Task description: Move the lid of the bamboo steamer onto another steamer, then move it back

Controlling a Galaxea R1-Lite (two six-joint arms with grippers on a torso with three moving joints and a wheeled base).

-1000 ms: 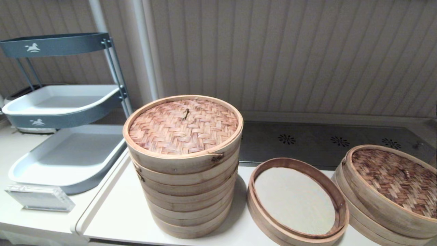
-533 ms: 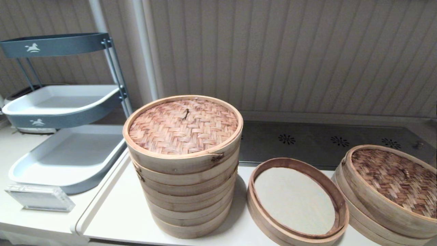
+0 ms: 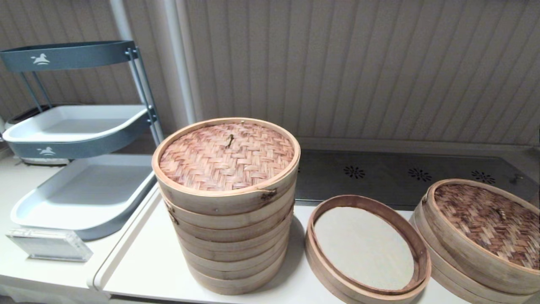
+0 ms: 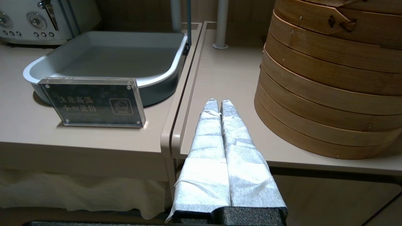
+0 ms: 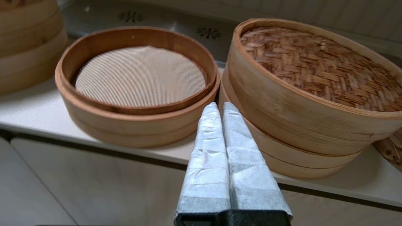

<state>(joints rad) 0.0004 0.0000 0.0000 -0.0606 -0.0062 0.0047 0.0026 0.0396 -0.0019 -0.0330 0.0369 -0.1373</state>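
A: Right wrist view: the right gripper [image 5: 219,106] is pressed closed, holding nothing, low before the counter edge. The left gripper [image 4: 219,103] is likewise closed and empty, parked by the tall steamer [image 4: 329,78].

B: And the bamboo steamer lid [image 5: 317,62]?

A: Untouched on its base, just beside another steamer [image 5: 138,84]. Nothing begun, I judge; next, open wide and grasp the hoop rim.

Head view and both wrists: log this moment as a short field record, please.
lid: bamboo steamer lid sits on its own steamer, far right
target: another steamer, uncovered, mesh liner showing, middle
tall stack: many-tiered steamer with lighter lid, left of target
left gripper: shut, holds nothing, beside tall stack
right gripper: shut, holds nothing, before the two low steamers
progress: lid not yet lifted
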